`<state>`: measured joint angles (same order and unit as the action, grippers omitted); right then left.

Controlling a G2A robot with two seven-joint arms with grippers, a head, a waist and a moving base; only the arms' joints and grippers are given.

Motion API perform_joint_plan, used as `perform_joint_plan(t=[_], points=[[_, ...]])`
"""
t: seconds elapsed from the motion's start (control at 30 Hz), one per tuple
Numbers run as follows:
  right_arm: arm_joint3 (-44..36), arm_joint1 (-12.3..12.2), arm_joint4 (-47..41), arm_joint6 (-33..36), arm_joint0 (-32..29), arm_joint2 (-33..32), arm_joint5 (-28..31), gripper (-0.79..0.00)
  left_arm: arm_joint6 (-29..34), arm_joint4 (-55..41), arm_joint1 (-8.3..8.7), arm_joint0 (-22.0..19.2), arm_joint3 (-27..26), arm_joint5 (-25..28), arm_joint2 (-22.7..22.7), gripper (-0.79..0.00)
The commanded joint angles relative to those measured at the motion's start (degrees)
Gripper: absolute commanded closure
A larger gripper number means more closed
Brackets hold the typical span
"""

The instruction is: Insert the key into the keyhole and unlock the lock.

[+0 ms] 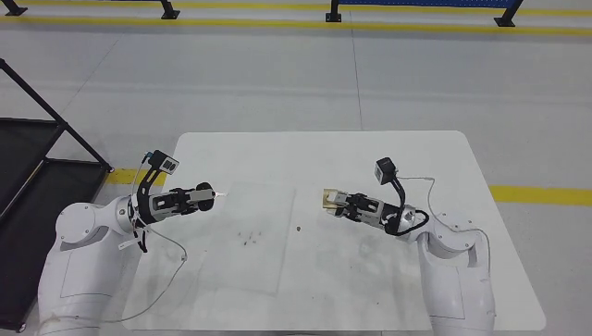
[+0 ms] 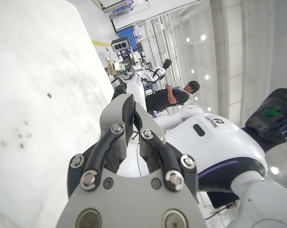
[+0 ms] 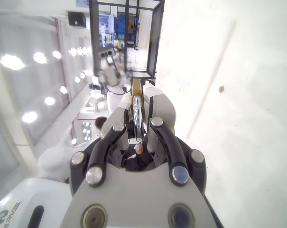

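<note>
The lock [image 3: 136, 90] has a brass-coloured metal body and a glossy silvery metal part, the worktop [image 1: 370, 160] is smooth, matt white and faintly smudged, and the left end effector [image 2: 132, 103] is matt grey metal with ribbed black pads [image 2: 127, 113].

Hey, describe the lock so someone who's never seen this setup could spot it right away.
Start at the big white table and look just right of its centre. There the right gripper clamps the lock. It is the only brass-yellow block in sight, with a silvery shackle running back between the fingers.
</note>
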<state>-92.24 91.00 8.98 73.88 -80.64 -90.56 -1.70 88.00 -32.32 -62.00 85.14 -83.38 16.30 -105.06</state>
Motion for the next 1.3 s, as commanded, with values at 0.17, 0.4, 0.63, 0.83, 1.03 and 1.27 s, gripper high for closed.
perform_joint_plan(t=[0.17, 0.4, 0.63, 0.83, 1.03, 1.27], points=[[-0.52, -0.38, 0.34, 1.43, 0.03, 0.46, 0.38, 0.0, 0.0, 0.0, 0.0, 0.0, 0.0, 0.0, 0.0, 0.0], [-0.52, -0.38, 0.34, 1.43, 0.03, 0.46, 0.38, 0.0, 0.0, 0.0, 0.0, 0.0, 0.0, 0.0, 0.0, 0.0], [-0.5, -0.37, -0.24, 0.38, -0.2, 0.57, 0.5, 0.0, 0.0, 0.0, 0.0, 0.0, 0.0, 0.0, 0.0, 0.0], [-1.72, -0.53, -8.37, -6.27, -4.27, 1.2, 4.57, 0.0, 0.0, 0.0, 0.0, 0.0, 0.0, 0.0, 0.0, 0.0], [-7.5, -1.19, -9.15, -9.9, -9.56, 2.36, 6.69, 0.0, 0.0, 0.0, 0.0, 0.0, 0.0, 0.0, 0.0, 0.0], [-11.18, -2.14, -8.33, -11.53, -12.49, 3.83, 7.12, 0.0, 0.0, 0.0, 0.0, 0.0, 0.0, 0.0, 0.0, 0.0]])
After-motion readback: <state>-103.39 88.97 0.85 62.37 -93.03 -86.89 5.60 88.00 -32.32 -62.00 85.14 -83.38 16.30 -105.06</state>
